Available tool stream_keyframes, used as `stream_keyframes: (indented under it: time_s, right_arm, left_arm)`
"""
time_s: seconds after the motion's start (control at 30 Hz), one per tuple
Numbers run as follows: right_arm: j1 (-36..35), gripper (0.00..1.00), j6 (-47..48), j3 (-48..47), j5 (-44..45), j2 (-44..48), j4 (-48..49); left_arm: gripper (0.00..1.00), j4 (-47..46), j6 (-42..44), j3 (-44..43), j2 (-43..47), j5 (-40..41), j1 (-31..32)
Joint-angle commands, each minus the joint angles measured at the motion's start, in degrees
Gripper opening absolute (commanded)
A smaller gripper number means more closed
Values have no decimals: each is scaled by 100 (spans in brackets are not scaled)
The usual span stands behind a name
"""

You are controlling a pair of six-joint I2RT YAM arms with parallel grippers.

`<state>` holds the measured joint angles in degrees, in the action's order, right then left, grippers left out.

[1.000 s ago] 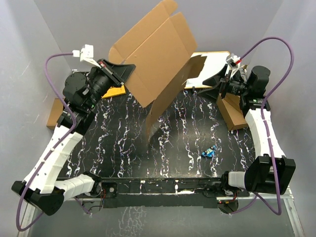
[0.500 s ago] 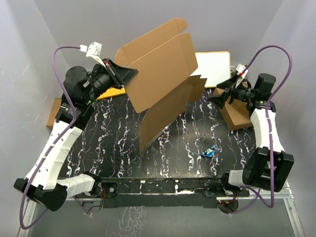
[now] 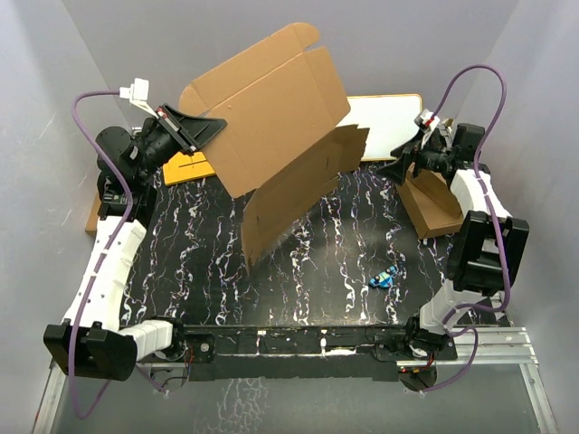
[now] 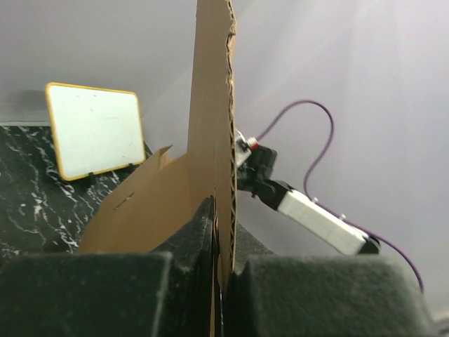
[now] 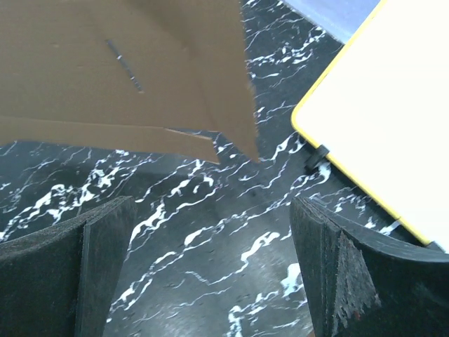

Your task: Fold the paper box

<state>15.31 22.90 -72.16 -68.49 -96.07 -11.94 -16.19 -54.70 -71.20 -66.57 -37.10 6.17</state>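
Note:
The paper box, a large brown corrugated sheet with flaps and slots, hangs tilted above the back of the black marbled table. My left gripper is shut on its left edge; in the left wrist view the cardboard stands edge-on, pinched between the black fingers. A lower panel droops toward the table. My right gripper is open at the back right, apart from the box. The right wrist view shows a box flap ahead of the wide-open fingers, with only table between them.
A white board with a yellow rim lies at the back, also seen as the board and the board. A small brown cardboard box sits under the right arm. A yellow card lies back left. A small blue object lies near the front right.
My left arm has swung the box leftward and drawn back toward the left wall. The right arm has pulled back and down toward the right wall, its gripper staying open.

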Motion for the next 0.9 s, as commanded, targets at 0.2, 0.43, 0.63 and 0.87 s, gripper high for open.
stream_keyframes:
  time_s: [0.2,0.43,0.63,0.87]
  right_arm:
    - [-556,100,238,-1294,-197,-1194,827]
    - [-628,91,224,-1392,-426,-1353,947]
    - [-629,50,-53,-965,-865,-1092,1370]
    - [-609,12,164,-683,-717,-526,408]
  left_arm:
    - [0,-1560,-889,210,-129,-984,-333]
    - [0,-1894,-1123,306,-200,-1111,-479]
    - [0,-2423,-1421,470,-426,-1194,-646]
    - [0,-2175,-412,398,-506,-1105,-731]
